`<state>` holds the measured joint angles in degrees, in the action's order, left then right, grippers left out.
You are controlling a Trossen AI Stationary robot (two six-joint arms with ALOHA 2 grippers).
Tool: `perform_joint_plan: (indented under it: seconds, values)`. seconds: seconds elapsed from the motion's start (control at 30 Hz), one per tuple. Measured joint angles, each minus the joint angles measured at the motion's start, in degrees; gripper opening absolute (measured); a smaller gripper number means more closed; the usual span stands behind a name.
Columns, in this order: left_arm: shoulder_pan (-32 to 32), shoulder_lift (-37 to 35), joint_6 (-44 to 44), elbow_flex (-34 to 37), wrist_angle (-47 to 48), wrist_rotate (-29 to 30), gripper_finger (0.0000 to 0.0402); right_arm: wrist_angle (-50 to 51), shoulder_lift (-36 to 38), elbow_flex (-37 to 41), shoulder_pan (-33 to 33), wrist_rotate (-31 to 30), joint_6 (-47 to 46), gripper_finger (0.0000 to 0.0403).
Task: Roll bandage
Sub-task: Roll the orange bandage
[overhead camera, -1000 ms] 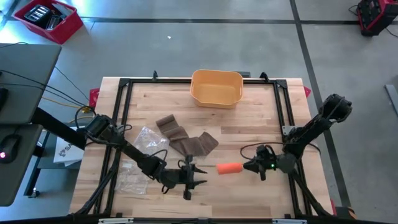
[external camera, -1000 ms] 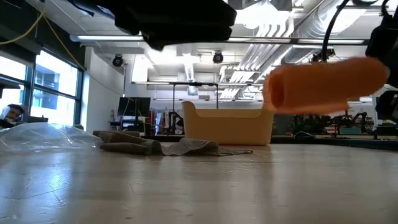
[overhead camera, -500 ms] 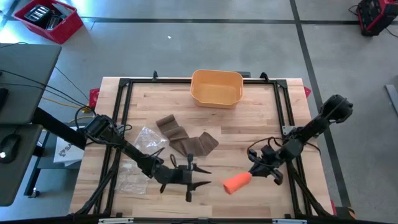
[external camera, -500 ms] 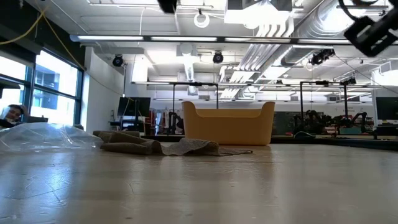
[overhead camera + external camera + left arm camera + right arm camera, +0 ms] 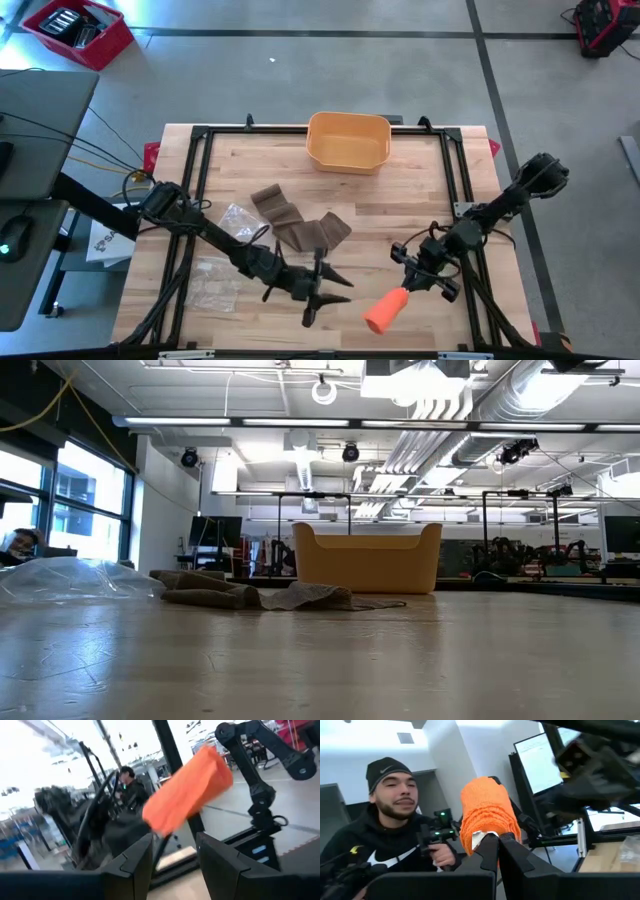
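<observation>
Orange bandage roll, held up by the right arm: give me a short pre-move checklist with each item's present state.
1. Right gripper shut on the orange bandage roll: ok.
2. Roll lifted off the wooden table: ok, absent from the low view.
3. Left gripper open, holding nothing: ok.
4. Gap between left gripper and roll: ok, apart in the high view.
5. Brown cloth bandage flat and ready to roll: not ok, crumpled mid-table.
6. Loose bandage end free on the roll: cannot tell.
</observation>
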<state>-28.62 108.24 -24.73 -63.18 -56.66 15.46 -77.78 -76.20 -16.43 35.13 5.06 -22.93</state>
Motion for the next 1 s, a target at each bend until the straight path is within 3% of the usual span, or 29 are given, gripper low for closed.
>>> perform_joint_plan:
  seconds: [0.17, 0.57, 1.0]
  values:
    - [-0.22, 3.20, -5.64, -6.01, 0.20, -4.61, 0.0147, 0.43, 0.00, -0.59, -0.88, 2.13, -0.08, 0.0000]
    - [0.60, 10.48, -5.33, -15.83, 0.28, -9.51, 0.0141, 1.45, 0.00, -0.72, -1.04, 2.33, 0.39, 0.0000]
    - [2.14, 11.27, -3.53, -16.81, 0.12, -10.95, 0.0007, 2.18, 0.00, -0.72, -1.00, 3.26, 0.91, 0.0000]
